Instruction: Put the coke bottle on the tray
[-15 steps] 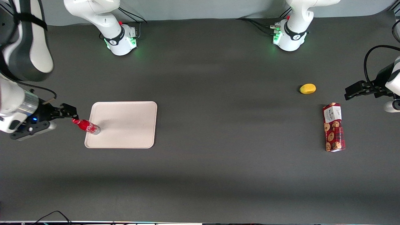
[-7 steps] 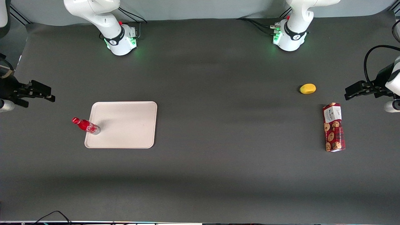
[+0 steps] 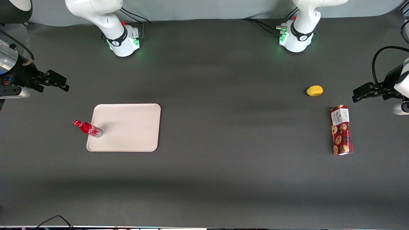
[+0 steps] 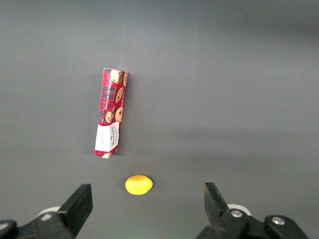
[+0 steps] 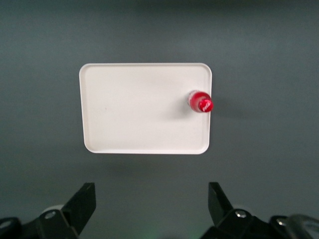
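Coke bottle (image 3: 88, 128) upright on tray (image 3: 127, 127) edge; gripper (image 3: 59, 81) apart, empty, spread.

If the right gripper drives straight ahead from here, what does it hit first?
Likely bare table, farther from the front camera than the tray; the open gripper hangs high, clear of the coke bottle. Depth is unclear.

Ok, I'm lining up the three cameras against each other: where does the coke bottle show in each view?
Front view: the coke bottle stands on the tray, at its rim toward the working arm's end of the table.
Right wrist view: coke bottle seen end-on as a red disc, just inside the tray rim.
Left wrist view: not in it.
Shared landmark: the tray. The claw, open, is farther from the front camera than the bottle.
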Controlling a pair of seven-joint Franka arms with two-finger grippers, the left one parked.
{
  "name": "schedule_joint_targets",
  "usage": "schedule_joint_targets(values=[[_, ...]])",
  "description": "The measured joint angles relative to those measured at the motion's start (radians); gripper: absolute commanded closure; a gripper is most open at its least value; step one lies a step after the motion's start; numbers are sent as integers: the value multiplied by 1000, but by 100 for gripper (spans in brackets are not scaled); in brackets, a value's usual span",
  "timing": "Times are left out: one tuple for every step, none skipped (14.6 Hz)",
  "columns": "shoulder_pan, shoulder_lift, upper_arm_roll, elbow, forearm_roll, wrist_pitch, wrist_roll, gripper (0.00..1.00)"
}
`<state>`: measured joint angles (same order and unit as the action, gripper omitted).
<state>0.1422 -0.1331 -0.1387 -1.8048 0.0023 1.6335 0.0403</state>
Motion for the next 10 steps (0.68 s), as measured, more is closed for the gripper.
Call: schedule_joint_targets(values=[[-10, -15, 0, -31, -1, 20, 0, 0], [-24, -21, 0, -47, -2, 36, 0, 0], [-43, -21, 0, -49, -2, 47, 0, 0], [-60, -18, 0, -44, -3, 57, 0, 0], [-78, -9, 0, -30, -3, 63, 0, 0], [-93, 7, 0, -8, -3, 70, 0, 0], [-103, 27, 0, 18, -3, 72, 0, 0], [-106, 46, 0, 40, -3, 72, 0, 0], [-107, 61, 0, 56, -3, 72, 0, 0], [-108, 71, 0, 67, -3, 72, 0, 0]])
